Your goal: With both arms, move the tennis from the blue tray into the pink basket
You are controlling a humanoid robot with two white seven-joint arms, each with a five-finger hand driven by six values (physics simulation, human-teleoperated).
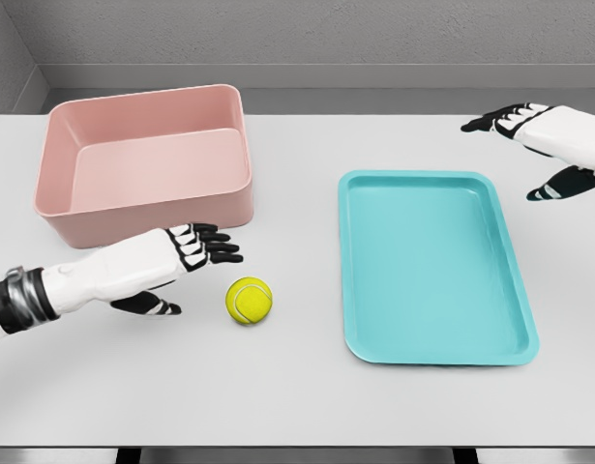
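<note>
Your tennis ball point(249, 301) lies on the bare surface point(297, 387), not in the blue tray point(428, 266); it sits toward the front edge, left of the tray and in front of the pink basket point(142, 159). The tray rests flat on the right half of the surface with nothing in it. The basket stands near the back left corner, also with nothing inside.

Your left robot hand point(176, 266) comes in from the left edge and sits just beside the ball, on its left, apart from it and holding nothing. Its fingers point(215, 246) stretch out toward the ball's upper side and the thumb reaches lower, so the hand is spread wide.

Your right robot hand point(544, 145) hangs near the back right corner, beyond the tray's far right corner and well apart from the ball. Its fingers are extended, thumb spread downward, grasping nothing.
</note>
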